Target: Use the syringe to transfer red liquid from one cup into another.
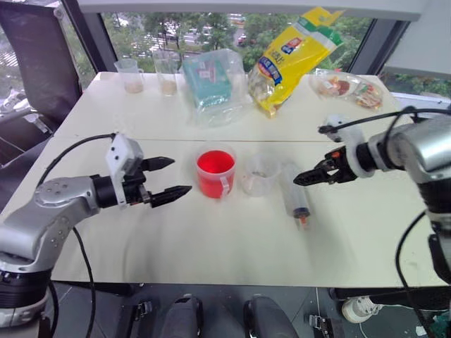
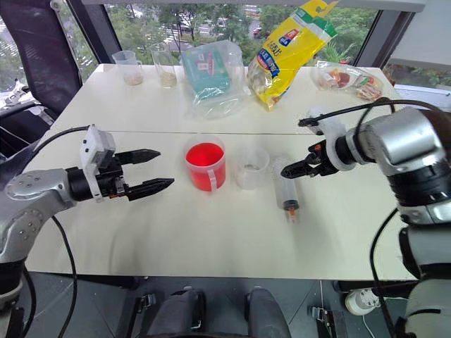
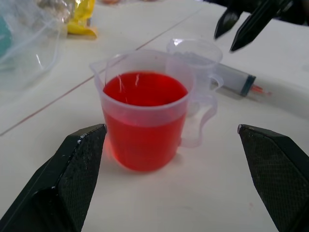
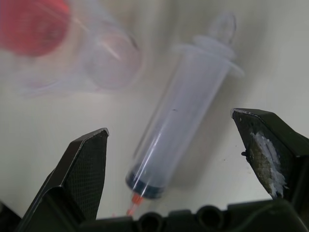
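- The syringe point(image 1: 295, 196) lies flat on the pale surface point(image 1: 211, 239), its orange-red tip toward the near edge, just to the right of the small cup.
- The handled cup point(image 1: 215, 173) stands upright mid-surface, holding red liquid point(image 1: 214, 163) most of the way up.
- The smaller plain cup point(image 1: 259, 174) stands just beside it on the right, between the handled cup and the syringe.
- The left hand point(image 1: 171, 178) hovers left of the handled cup, fingers spread wide and pointing at it, holding nothing.
- The right hand point(image 1: 304, 177) hangs above the syringe, tilted downward, fingers spread on either side of the barrel in the wrist view, not touching it.
- Two clear beakers point(image 1: 149, 71), plastic bags and a yellow packet point(image 1: 289, 60) sit along the far side.
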Motion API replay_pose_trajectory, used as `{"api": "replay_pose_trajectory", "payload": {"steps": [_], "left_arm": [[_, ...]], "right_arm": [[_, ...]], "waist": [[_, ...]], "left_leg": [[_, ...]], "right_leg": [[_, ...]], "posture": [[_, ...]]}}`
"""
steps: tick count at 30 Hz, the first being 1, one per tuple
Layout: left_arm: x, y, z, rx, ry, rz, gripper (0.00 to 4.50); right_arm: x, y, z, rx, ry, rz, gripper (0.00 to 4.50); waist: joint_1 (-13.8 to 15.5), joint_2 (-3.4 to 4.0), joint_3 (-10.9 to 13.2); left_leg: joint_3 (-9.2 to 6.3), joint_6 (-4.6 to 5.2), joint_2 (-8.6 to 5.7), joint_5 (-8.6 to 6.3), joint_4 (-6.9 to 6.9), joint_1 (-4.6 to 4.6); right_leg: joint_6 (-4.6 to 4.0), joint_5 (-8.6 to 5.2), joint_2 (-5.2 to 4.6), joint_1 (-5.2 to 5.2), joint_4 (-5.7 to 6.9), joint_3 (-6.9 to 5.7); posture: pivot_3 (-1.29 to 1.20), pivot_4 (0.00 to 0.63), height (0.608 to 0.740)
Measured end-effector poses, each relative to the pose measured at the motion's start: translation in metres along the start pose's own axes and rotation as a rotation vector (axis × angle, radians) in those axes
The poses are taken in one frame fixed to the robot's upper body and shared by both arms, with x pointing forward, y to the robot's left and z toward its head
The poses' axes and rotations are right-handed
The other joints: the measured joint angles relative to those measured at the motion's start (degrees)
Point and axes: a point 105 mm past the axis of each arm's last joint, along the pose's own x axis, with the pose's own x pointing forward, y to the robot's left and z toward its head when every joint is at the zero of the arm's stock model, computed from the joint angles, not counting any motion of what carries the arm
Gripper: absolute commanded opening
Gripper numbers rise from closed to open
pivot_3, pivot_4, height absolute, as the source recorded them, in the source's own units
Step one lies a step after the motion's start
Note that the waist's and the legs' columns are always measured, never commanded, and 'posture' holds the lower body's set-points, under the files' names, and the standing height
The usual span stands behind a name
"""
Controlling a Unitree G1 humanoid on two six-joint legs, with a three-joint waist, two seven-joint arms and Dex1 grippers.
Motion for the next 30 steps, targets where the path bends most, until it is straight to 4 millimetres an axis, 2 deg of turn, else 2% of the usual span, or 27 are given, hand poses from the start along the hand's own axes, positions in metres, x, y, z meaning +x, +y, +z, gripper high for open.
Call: {"api": "replay_pose_trajectory", "payload": {"steps": [4, 9, 16, 20, 23, 27, 28, 30], "left_arm": [[0.002, -0.001, -0.001, 0.0, -0.006, 0.005, 4.5], [0.003, -0.003, -0.003, 0.0, -0.007, 0.015, 4.5], [0.004, -0.005, -0.003, 0.006, -0.022, 0.032, 4.5], [0.003, -0.005, -0.005, -0.002, -0.023, 0.046, 4.5], [0.002, -0.007, -0.006, -0.002, -0.022, 0.048, 4.5], [0.002, -0.007, -0.008, -0.006, -0.018, 0.051, 4.5], [0.002, -0.007, -0.007, -0.005, -0.019, 0.051, 4.5], [0.001, -0.006, -0.007, 0.0, -0.015, 0.051, 4.5]], "right_arm": [[0.014, -0.007, -0.001, 0.079, 0.065, -0.05, 4.46], [0.029, -0.002, 0.007, 0.126, 0.09, -0.049, 4.46], [0.054, 0.004, 0.006, 0.142, 0.14, -0.071, 4.46], [0.06, 0.006, 0.009, 0.131, 0.139, -0.101, 4.46], [0.062, 0.005, 0.009, 0.129, 0.141, -0.123, 3.61], [0.062, 0.003, 0.008, 0.132, 0.147, -0.152, 1.63], [0.062, 0.005, 0.008, 0.134, 0.147, -0.149, 1.43], [0.062, 0.006, 0.008, 0.139, 0.149, -0.151, 1.42]], "waist": [[0.05, 0.0, 0.0], [-0.17, 0.0, 0.0], [-0.08, 0.0, 0.0], [-0.18, -0.03, -0.02], [-0.33, -0.06, -0.04], [-0.33, -0.06, -0.04], [-0.36, -0.06, -0.04], [-0.43, -0.06, -0.04]], "left_leg": [[0.02, 0.0, 0.0, 0.0, -0.01, -0.15], [0.03, 0.0, 0.01, 0.0, -0.01, -0.17], [0.03, 0.0, 0.0, 0.0, 0.0, -0.17], [0.04, 0.0, 0.0, 0.0, 0.04, -0.15], [0.04, 0.0, 0.0, 0.0, 0.05, -0.07], [0.03, 0.0, 0.01, 0.0, 0.03, -0.07], [0.03, 0.0, 0.01, 0.0, 0.03, -0.07], [0.03, 0.0, 0.01, 0.0, 0.02, -0.07]], "right_leg": [[0.0, 0.0, 0.0, -0.16, 0.01, 0.0], [0.01, 0.0, 0.02, -0.21, 0.03, 0.0], [0.01, 0.01, 0.02, -0.22, 0.08, 0.0], [0.01, 0.01, 0.02, -0.19, 0.12, 0.0], [-0.01, 0.03, 0.01, -0.12, 0.16, 0.0], [-0.02, 0.03, 0.04, -0.13, 0.18, -0.01], [-0.02, 0.03, 0.04, -0.14, 0.17, 0.0], [-0.02, 0.03, 0.04, -0.14, 0.17, 0.0]], "posture": [[0.0, 0.15, 0.74], [0.0, 0.15, 0.74], [0.0, 0.15, 0.74], [0.0, 0.15, 0.74], [0.0, 0.15, 0.74], [0.0, 0.15, 0.74], [0.0, 0.15, 0.74], [0.0, 0.15, 0.74]]}}
